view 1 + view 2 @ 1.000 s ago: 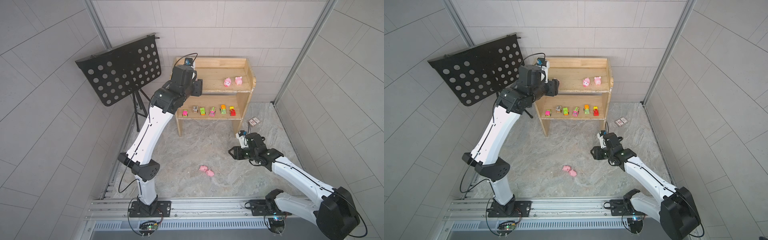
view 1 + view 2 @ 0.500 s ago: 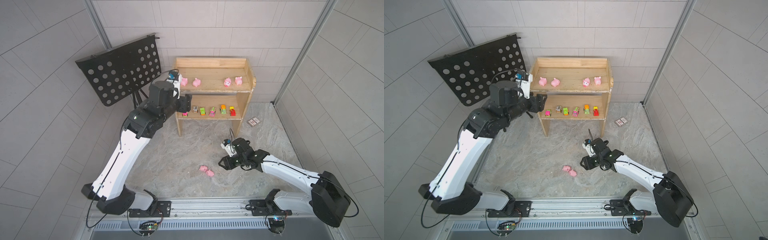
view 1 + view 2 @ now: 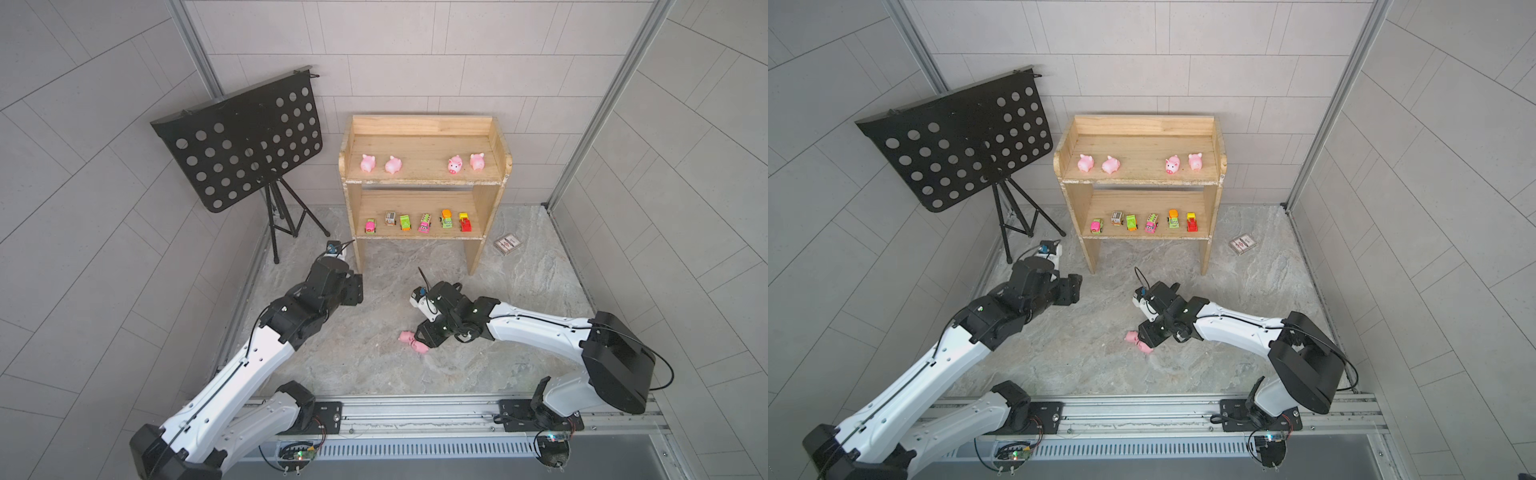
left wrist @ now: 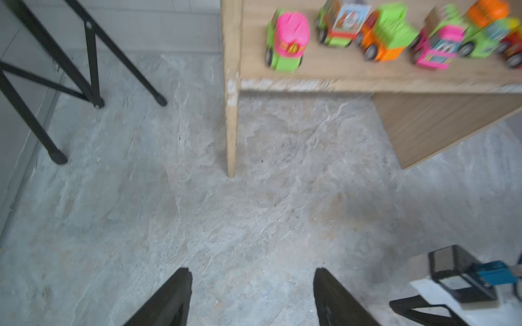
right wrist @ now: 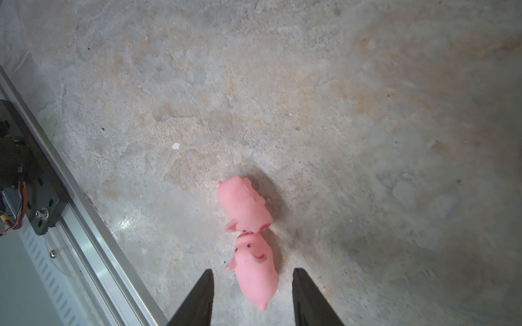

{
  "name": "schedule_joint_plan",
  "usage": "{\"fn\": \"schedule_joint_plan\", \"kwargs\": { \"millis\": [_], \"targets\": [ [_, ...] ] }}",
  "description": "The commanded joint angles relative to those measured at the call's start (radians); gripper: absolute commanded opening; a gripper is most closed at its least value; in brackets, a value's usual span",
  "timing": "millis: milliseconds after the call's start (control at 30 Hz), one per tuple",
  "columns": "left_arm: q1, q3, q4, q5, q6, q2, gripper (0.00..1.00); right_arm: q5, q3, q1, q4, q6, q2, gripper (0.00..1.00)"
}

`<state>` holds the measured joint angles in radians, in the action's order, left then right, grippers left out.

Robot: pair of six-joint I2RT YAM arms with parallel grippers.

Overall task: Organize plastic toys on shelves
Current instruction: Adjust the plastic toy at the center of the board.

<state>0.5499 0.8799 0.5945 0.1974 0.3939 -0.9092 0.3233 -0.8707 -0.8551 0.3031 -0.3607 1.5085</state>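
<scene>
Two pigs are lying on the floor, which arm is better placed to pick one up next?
Right. The right gripper has its open jaws either side of the nearer pig, the other pig just beyond. The left gripper is open over bare floor near the shelf leg, away from both.

Floor point(image 3: 374, 365) wide open at centre; shelves point(image 3: 424, 180) wall off twelve o'clock, music stand point(image 3: 249, 112) legs crowd ten, two touching pigs point(image 3: 405, 336) at six.

You've got 6 pigs point(image 3: 368, 163) point(image 3: 393, 164) point(image 3: 455, 165) point(image 3: 477, 161) point(image 3: 406, 336) point(image 3: 420, 348): 4 shelved, 2 on the floor. 6 vehicles point(image 3: 370, 226) point(image 3: 390, 217) point(image 3: 405, 222) point(image 3: 424, 223) point(image 3: 446, 219) point(image 3: 465, 222). 1 shelf unit point(image 3: 415, 124), 1 music stand point(image 3: 249, 120), 1 card packet point(image 3: 508, 243).
</scene>
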Motion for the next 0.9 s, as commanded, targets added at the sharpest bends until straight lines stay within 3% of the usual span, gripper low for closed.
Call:
{"fn": "schedule_joint_plan", "kwargs": {
  "millis": [0, 233, 600, 867],
  "targets": [
    [-0.008, -0.083, -0.076, 0.051, 0.066, 0.067, 0.74, -0.046, -0.057, -0.030, 0.030, 0.028, 0.061, 0.46],
    [-0.011, -0.180, -0.072, 0.080, 0.096, 0.122, 0.74, -0.103, -0.141, -0.064, 0.065, 0.037, 0.155, 0.46],
    [-0.011, -0.183, -0.078, 0.075, 0.091, 0.110, 0.74, -0.254, -0.193, -0.064, 0.112, 0.020, 0.239, 0.46],
    [-0.011, -0.186, -0.078, 0.075, 0.091, 0.106, 0.74, -0.326, -0.187, -0.022, 0.106, -0.064, 0.259, 0.46]
  ]
}}
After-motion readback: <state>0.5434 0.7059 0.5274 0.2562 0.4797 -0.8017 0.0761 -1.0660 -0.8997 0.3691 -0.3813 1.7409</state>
